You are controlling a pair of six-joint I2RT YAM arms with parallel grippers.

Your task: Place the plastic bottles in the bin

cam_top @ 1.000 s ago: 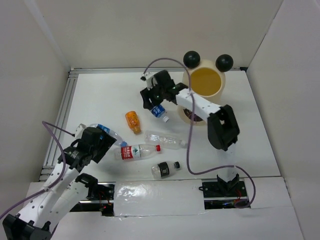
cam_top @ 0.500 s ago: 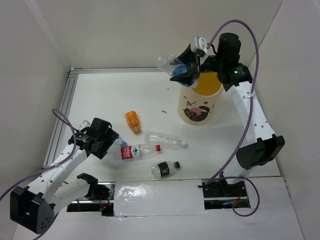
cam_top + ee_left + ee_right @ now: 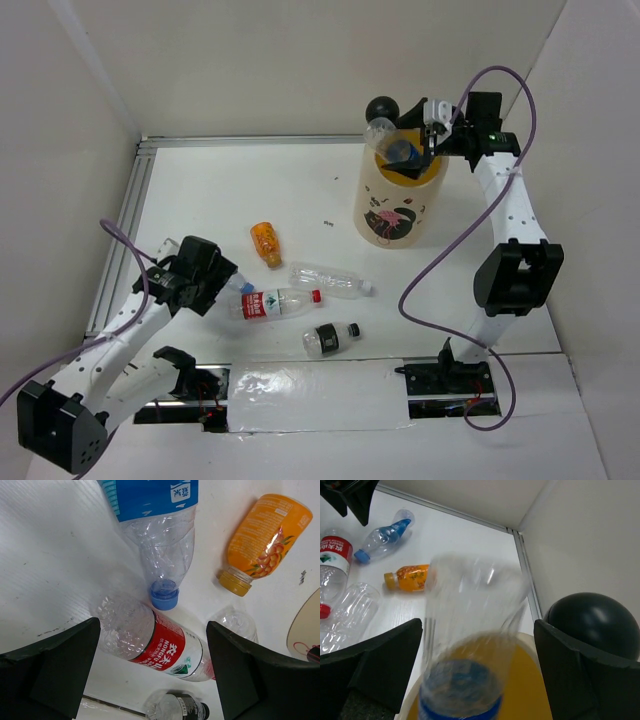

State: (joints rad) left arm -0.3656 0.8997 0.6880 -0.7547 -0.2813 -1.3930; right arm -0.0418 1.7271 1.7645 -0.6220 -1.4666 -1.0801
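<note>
The cream flamingo bin stands at the back right. My right gripper hovers over its yellow mouth, jaws wide open. A clear blue-label bottle is upright between them, blurred and untouched on both sides in the right wrist view. My left gripper is open low over the table at front left. In the left wrist view, a red-label bottle lies between its fingers and a blue-label bottle just beyond. An orange bottle, a clear bottle and a black-label bottle lie nearby.
The bin's black ball ear is close to my right finger. A metal rail runs along the table's left edge and white walls close in on three sides. The red-label bottle lies beside the left gripper.
My right gripper carried the blue-label bottle from above the bin's left rim to over its mouth and opened; the bottle now stands lower in the opening. The left arm has hardly moved.
</note>
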